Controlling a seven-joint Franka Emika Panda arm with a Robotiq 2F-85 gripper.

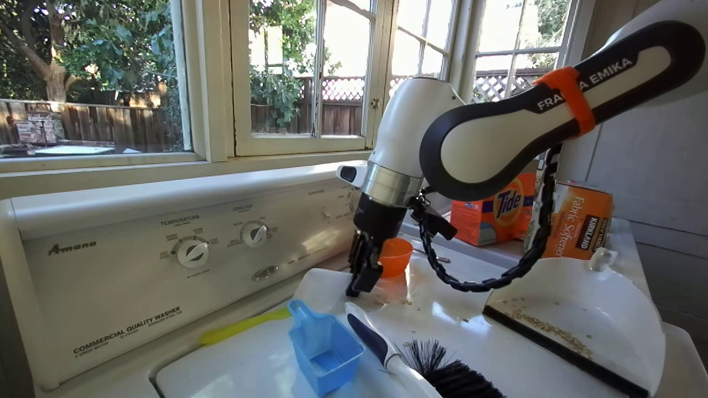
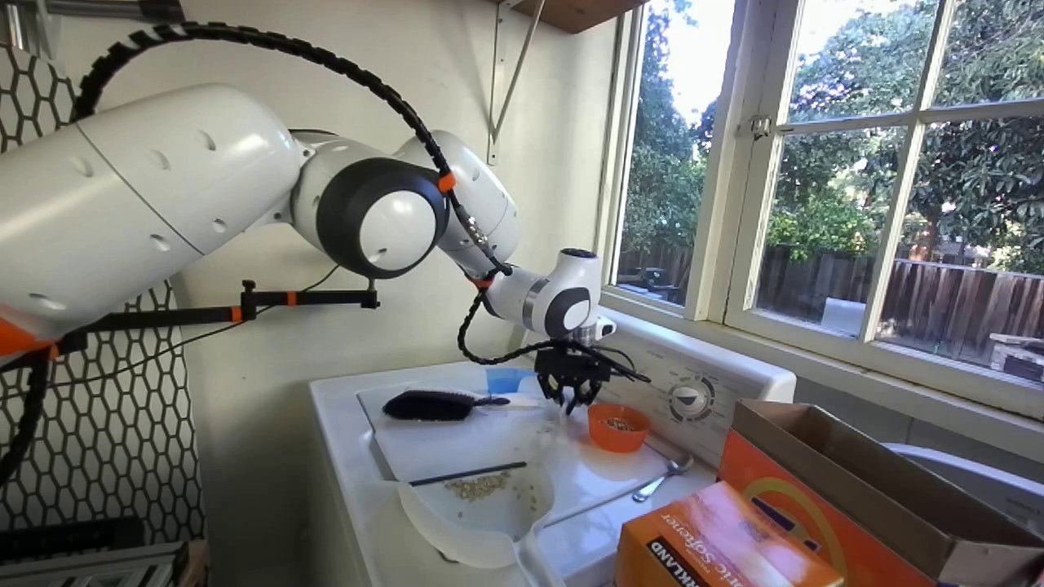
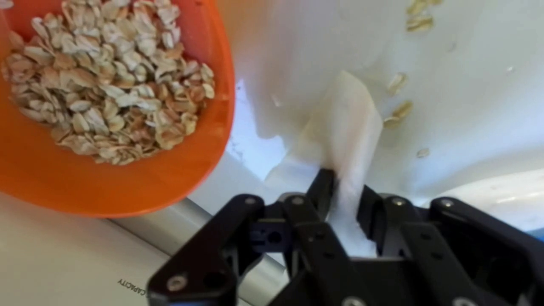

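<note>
Gripper [image 3: 345,191], closest in wrist view, pinching wht tissue-like sheet [image 3: 355,123]; orange bowl [image 3: 106,187] w/ oats [image 3: 110,93] at left, loose flakes [image 3: 398,114] right, on wht washer lid [image 3: 480,63].

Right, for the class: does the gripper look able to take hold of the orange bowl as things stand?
Probably not yet: the gripper looks shut on a white tissue or cloth, likely needing release first. The way seems free, though: the orange bowl sits close by, with nothing else visible between.
</note>
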